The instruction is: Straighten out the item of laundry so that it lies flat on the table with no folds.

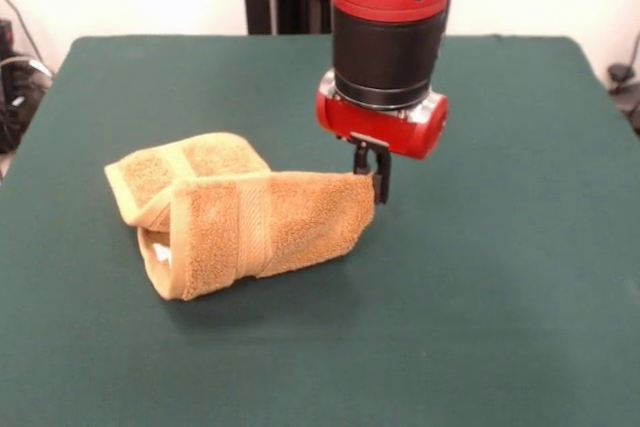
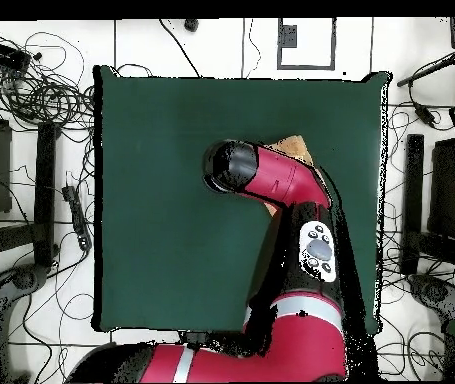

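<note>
Towel [image 1: 240, 222] first, from the front view: I am seeing one golden-tan terry towel sitting on the green table [image 1: 500, 327], left of centre, and it is not lying flat. It is folded over on itself, with an upper layer draping across a lower one and a rounded pocket opening at its left end. A woven band is running across the upper layer, and a bit of white is showing inside the fold at the lower left. The towel's right corner is lifting off the cloth. I am looking at one gripper [image 1: 375, 175] hanging from the red and black arm [image 1: 385, 37], and its dark fingers are closing on that raised corner, pinching it. The rest of the towel is resting on the table, sagging down from the held point.

I am counting one towel, one arm and one gripper. No containers are showing here; the only surface bearing anything is the table, and it is carrying the towel alone.

From the overhead view, the arm [image 2: 271, 180] is reaching up from the bottom edge over the table [image 2: 161, 150] and covering most of the towel. I am making out only a small tan patch of towel [image 2: 293, 148] poking out beside the arm's upper part. The gripper itself is hiding under the arm. Cables are lying on the floor around the table.
</note>
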Controlling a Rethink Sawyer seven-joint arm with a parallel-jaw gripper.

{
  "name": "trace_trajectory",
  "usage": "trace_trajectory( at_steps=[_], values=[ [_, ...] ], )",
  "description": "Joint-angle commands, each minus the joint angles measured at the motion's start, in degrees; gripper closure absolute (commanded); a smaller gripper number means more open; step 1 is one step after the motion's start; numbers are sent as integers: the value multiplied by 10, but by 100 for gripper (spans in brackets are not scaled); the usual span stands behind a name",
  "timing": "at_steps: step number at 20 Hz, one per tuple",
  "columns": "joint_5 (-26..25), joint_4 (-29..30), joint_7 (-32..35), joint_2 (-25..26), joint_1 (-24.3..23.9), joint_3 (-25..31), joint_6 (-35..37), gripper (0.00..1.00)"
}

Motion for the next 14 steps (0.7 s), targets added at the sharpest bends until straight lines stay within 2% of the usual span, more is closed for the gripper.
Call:
trace_trajectory(
  at_steps=[1, 10, 14],
  values=[
    [46, 23, 186, 4, 50, 4, 21, 100],
    [73, -31, 209, 66, 83, -16, 1, 100],
    [76, -40, 199, 86, 83, -13, -14, 100]
  ],
)
